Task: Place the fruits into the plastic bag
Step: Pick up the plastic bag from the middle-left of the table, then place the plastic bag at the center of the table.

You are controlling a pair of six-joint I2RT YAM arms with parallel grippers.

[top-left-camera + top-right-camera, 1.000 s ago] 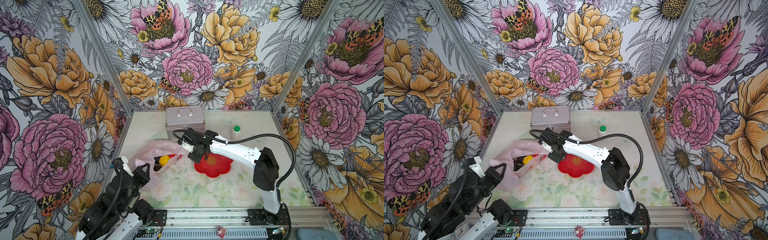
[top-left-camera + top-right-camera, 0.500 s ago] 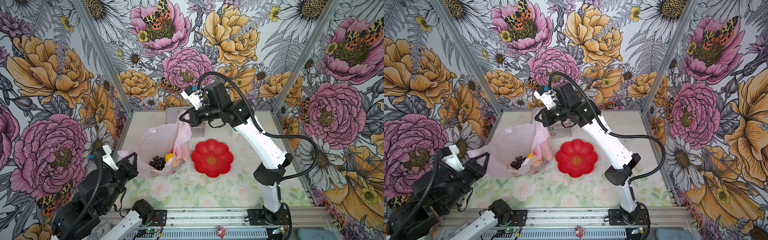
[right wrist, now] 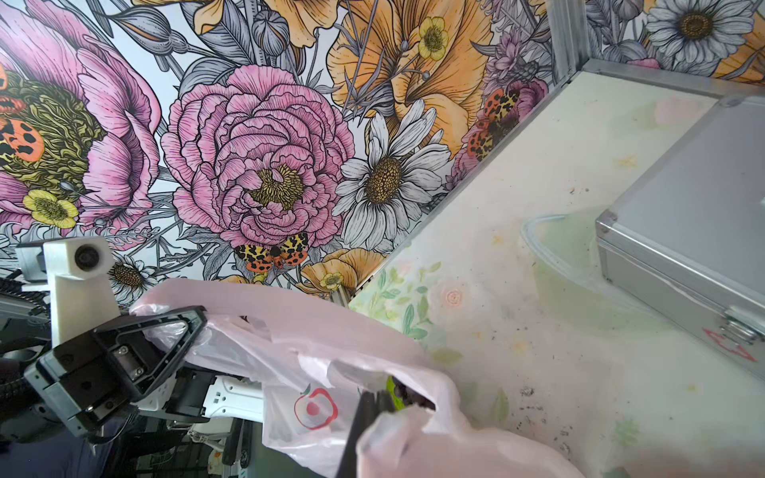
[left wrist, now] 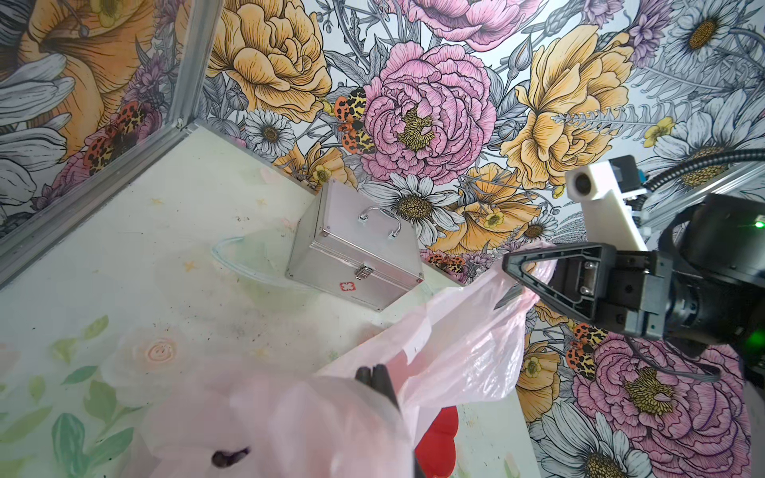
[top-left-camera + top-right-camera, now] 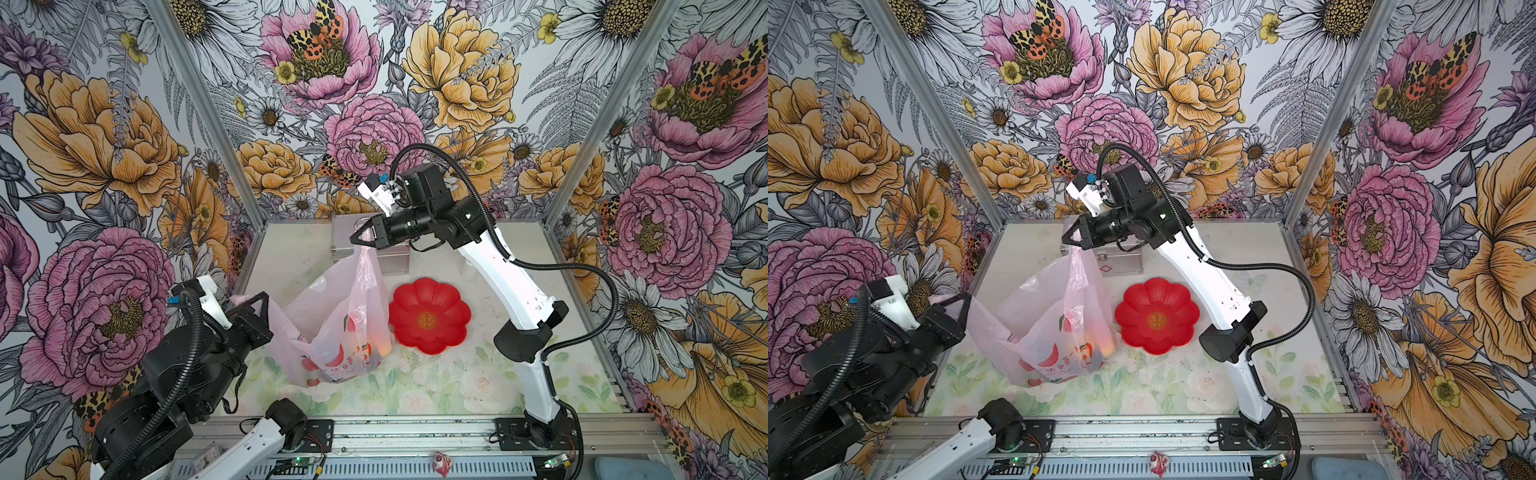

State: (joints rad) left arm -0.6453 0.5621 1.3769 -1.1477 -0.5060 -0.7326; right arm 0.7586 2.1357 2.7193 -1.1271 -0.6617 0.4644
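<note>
The plastic bag (image 5: 332, 332) hangs upright between both arms, its bottom resting on the table. My left gripper (image 5: 265, 296) is shut on one handle loop at the left. My right gripper (image 5: 354, 241) is shut on the other loop, raised high near the back. The fruits lie inside; an orange-yellow glow (image 5: 378, 334) shows through the film, and green and dark purple ones (image 3: 398, 389) peek through the mouth in the right wrist view. In the left wrist view pink film wraps my closed fingertips (image 4: 374, 372). The bag (image 5: 1050, 332) looks the same in both top views.
A red flower-shaped plate (image 5: 428, 318), bare, lies just right of the bag. A silver metal case (image 5: 390, 259) stands at the back, behind the right gripper. The aluminium frame posts and front rail (image 5: 415, 432) bound the table.
Both grippers rose with the handle loops, the right from low over the table to high at the back. The bag went from lying slumped to hanging upright, and the fruits sank to its bottom.
</note>
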